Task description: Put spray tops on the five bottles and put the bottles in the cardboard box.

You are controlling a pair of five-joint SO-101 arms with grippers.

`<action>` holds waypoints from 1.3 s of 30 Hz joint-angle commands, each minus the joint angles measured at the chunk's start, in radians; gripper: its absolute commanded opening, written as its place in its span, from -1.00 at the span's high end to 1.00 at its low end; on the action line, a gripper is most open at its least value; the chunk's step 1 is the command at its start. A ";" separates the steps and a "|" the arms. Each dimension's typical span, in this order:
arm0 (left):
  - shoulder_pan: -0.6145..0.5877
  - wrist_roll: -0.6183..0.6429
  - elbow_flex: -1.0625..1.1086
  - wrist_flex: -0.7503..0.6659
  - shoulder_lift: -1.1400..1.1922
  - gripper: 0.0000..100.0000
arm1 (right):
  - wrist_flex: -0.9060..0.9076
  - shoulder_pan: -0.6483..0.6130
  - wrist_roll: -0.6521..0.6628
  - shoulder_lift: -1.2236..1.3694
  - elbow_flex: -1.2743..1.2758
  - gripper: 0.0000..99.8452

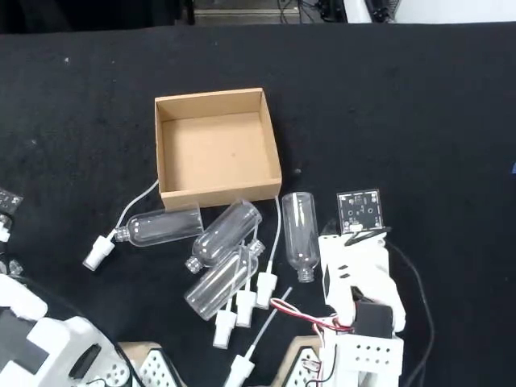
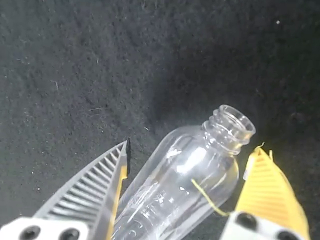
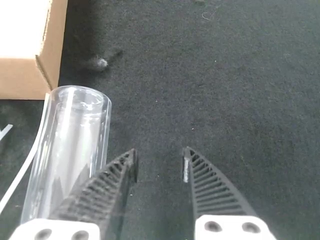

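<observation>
Black cloth covers the counter (image 1: pixel 435 97), and the cardboard box (image 1: pixel 219 192) sits open at its middle with no bottle in it yet. The left jaws are open around an uncapped clear bottle (image 2: pixel 190 175), whose threaded mouth pokes free beyond the tips. The right jaws stand apart with nothing between them, low over the cloth just right of another bare bottle (image 3: pixel 70 150) that lies near the box's near right corner. One bare bottle (image 1: pixel 165 226) lies near the box's near left corner, two more bare bottles (image 1: pixel 228 232) are heaped in front of the box, and loose spray tops (image 1: pixel 246 305) lie beside them. The step, I judge, is closing the left jaws on their bottle. The right jaws should then take a top by its head with the thin tube hanging free. The tube goes into the mouth first, then the top is pressed straight down while the left grip holds firm below the neck.
</observation>
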 commanded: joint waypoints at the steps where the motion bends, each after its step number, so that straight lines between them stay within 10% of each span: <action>1: -0.004 -0.210 -0.028 0.008 -0.014 0.30 | -0.018 -0.012 0.002 -0.101 -0.004 0.73; 12: -0.013 -0.218 0.010 0.008 -0.026 0.84 | -0.020 -0.012 0.002 -0.101 -0.004 0.73; 19: 0.002 -0.166 -0.019 0.120 -0.034 0.79 | -0.020 -0.012 0.002 -0.101 -0.004 0.73; 31: 0.317 0.779 -0.285 0.635 -0.132 0.78 | -0.020 -0.012 0.002 -0.101 -0.004 0.73; 39: 0.252 0.901 -0.295 0.637 0.052 0.52 | -0.020 -0.011 0.002 -0.101 -0.004 0.73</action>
